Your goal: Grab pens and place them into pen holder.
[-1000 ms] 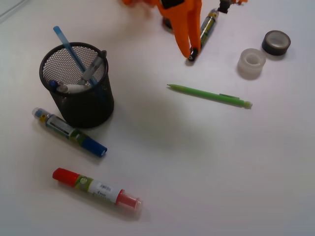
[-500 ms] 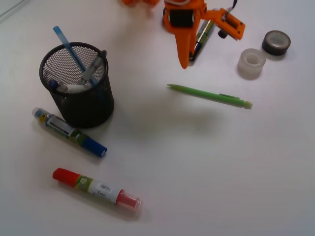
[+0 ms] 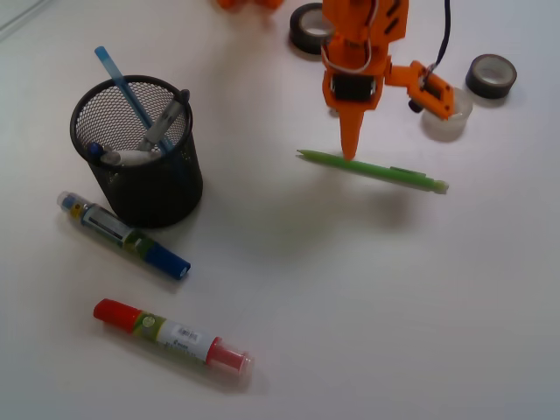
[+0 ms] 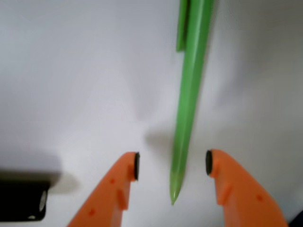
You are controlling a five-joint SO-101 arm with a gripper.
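Black wire mesh marks the pen holder [image 3: 137,149], the largest thing we see on the white table [image 3: 350,297], standing at the left as before with a light blue pen [image 3: 122,86] and a silver-grey pen [image 3: 164,121] leaning inside it. The orange gripper [image 3: 351,154], which half a second ago hung farther up and to the left, over a fat marker, has come down so that its tip now meets the lime green pen [image 3: 376,171] near the pointed end. In the wrist view we see its jaws spread apart, one on each side of the green shaft [image 4: 189,109] without touching it, grasping nothing. The pen itself lies flat and unmoved, right of the holder and well apart from it. The blue-ended marker [image 3: 122,234] sits just beside the holder's base, the red-ended marker [image 3: 171,332] below it. A dark tape roll [image 3: 306,28], hidden earlier, now shows behind the arm; another [image 3: 491,75] lies at far right.
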